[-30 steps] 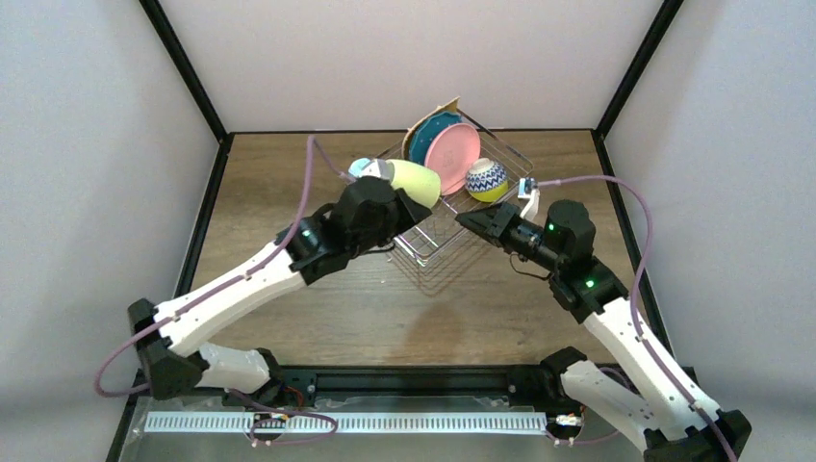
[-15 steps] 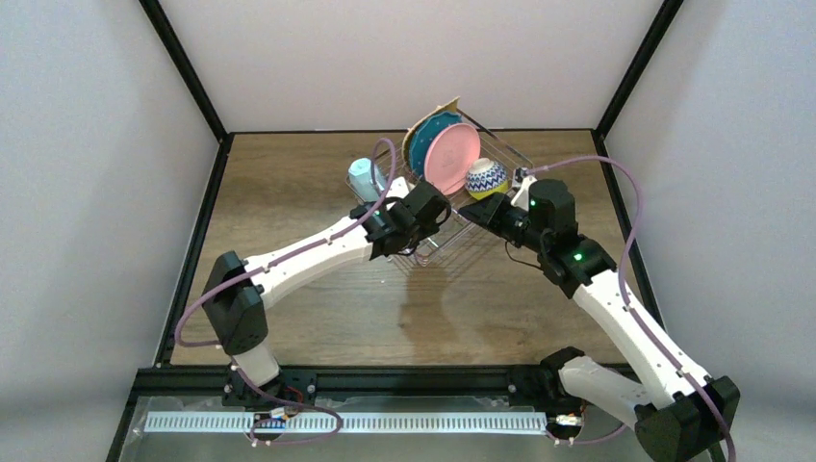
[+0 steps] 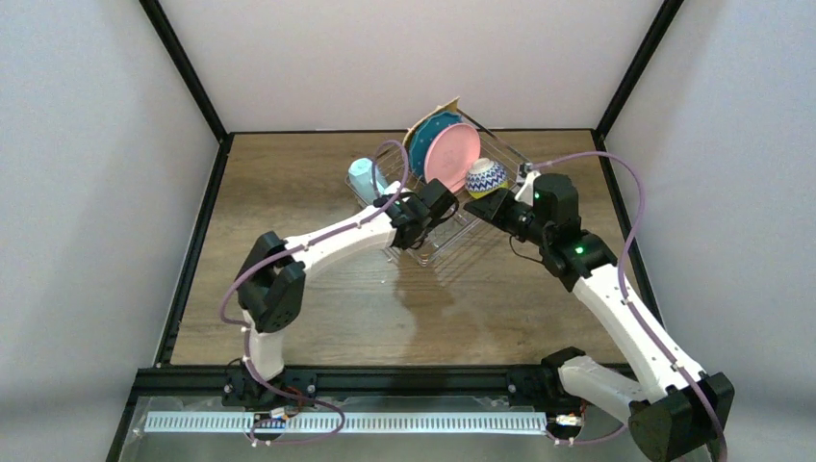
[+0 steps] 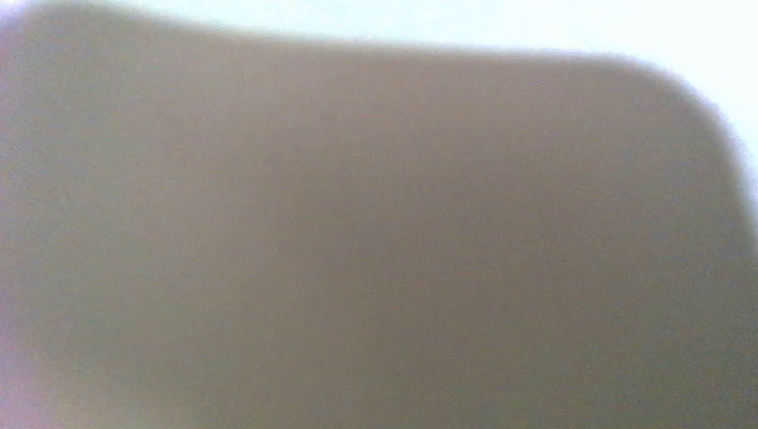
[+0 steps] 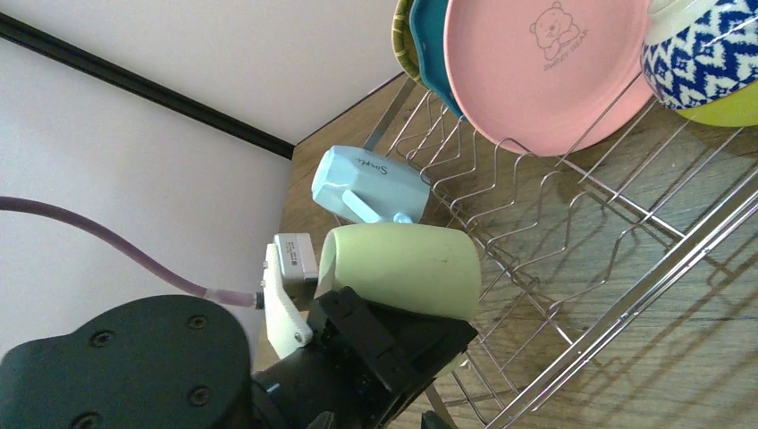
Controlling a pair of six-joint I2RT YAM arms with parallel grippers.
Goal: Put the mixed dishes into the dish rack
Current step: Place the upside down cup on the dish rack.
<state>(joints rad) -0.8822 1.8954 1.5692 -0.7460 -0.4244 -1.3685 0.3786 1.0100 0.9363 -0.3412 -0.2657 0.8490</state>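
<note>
The mixed dishes are gathered at the silver wire-grid dish rack (image 3: 447,245), at the far middle of the brown wooden surface (image 3: 289,192). Furthest left, the light-blue ceramic mug (image 5: 366,183) lies on its side at the rack's left edge, inside it on the wires. Beside it, the left jaws (image 5: 420,322) are clamped on the pale yellow-green ceramic mug (image 5: 402,266), held on its side low over the rack's left part. To the right, the tan woven-look plate (image 3: 448,104), teal dotted plate (image 5: 433,40) and pink round plate (image 5: 545,71) stand on edge. The blue-and-white patterned bowl with a yellow-green bowl inside (image 5: 702,63) leans next to the pink one.

As I judge it, the held mug could roll along the wires if released on its round side, or bump the blue mug out of the rack. A careless withdrawal of the left arm might tip the standing plates. The right jaws (image 3: 478,208) hover just in front of the bowl, near the left arm, so the arms could clash.

The left wrist view is only a grey-brown blur, its lens blocked. From above, the left arm hides the yellow-green mug. I cannot tell whether the right jaws stand wide or narrow, but nothing shows between them. Only an edge of the tan plate shows.
</note>
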